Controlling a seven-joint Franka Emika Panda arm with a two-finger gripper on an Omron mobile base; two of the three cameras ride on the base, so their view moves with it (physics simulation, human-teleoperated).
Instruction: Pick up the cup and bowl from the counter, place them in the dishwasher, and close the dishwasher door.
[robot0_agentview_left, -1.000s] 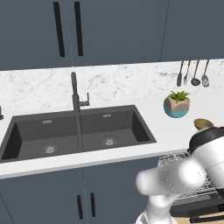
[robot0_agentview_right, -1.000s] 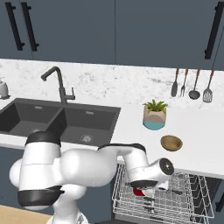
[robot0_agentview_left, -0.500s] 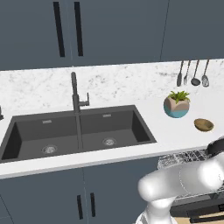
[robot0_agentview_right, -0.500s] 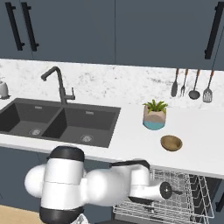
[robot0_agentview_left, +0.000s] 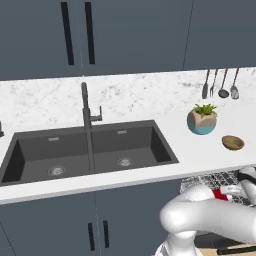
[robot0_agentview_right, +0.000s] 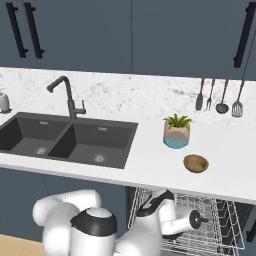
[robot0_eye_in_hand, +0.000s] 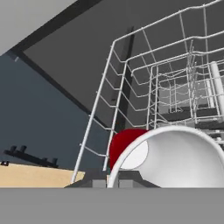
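Small bright red cup (robot0_eye_in_hand: 124, 146) seen pinched in gripper (robot0_eye_in_hand: 107, 181) fingers, low by silver wire rack (robot0_eye_in_hand: 144, 87) near-left wall; rack interior lies far-right.

Double sink (robot0_agentview_right: 65, 140) set in counter (robot0_agentview_right: 150, 167) at left, faucet (robot0_agentview_right: 67, 95) behind it. Plant pot (robot0_agentview_right: 176, 132) right of sink, bowl (robot0_agentview_right: 195, 163) just in front and right of pot. Utensils (robot0_agentview_right: 219, 95) hanging on wall behind. Dishwasher rack (robot0_agentview_right: 210, 227) pulled out below counter under bowl; cup (robot0_eye_in_hand: 127, 146) at rack's edge.
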